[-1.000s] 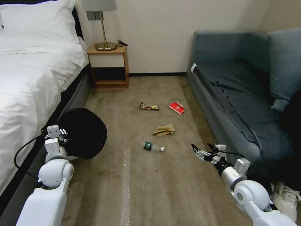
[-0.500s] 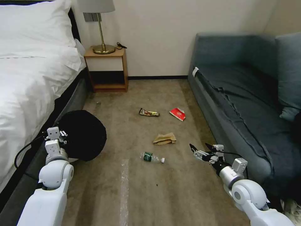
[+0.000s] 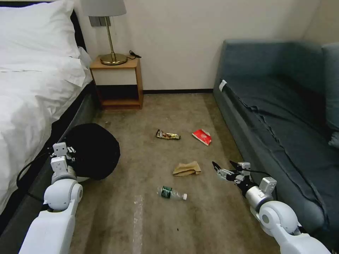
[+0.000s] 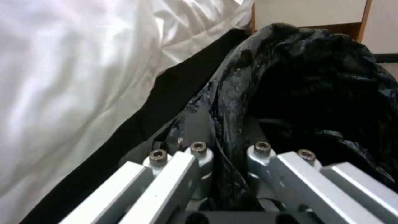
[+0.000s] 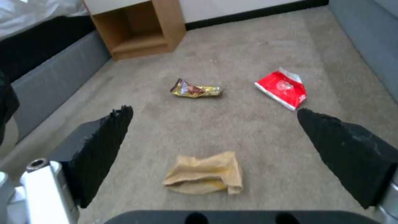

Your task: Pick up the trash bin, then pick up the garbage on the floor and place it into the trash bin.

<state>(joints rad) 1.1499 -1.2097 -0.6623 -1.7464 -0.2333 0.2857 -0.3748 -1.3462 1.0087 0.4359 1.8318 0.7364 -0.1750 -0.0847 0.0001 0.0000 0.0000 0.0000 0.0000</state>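
The trash bin (image 3: 92, 151), white with a black bag over its rim, is beside the bed at the left. My left gripper (image 3: 70, 151) is shut on its rim. In the left wrist view the fingers (image 4: 198, 150) pinch the bag-covered trash bin edge (image 4: 290, 93). My right gripper (image 3: 222, 165) hovers open over the floor (image 3: 159, 225), right of the brown paper (image 3: 187, 168). The other garbage is the bottle (image 3: 172, 193), red packet (image 3: 202, 137) and gold wrapper (image 3: 168, 135). The right gripper (image 5: 213, 112) faces the paper (image 5: 205, 174), packet (image 5: 282, 90) and wrapper (image 5: 195, 91).
A white bed (image 3: 28, 106) runs along the left. A blue sofa (image 3: 282, 116) lines the right. A wooden nightstand (image 3: 116, 83) with a lamp stands against the far wall. A pale streak (image 3: 137, 218) marks the carpet near me.
The whole picture has shifted, so the camera has moved; the litter now sits lower in the picture. The left gripper stays shut on the bin and the right gripper stays open.
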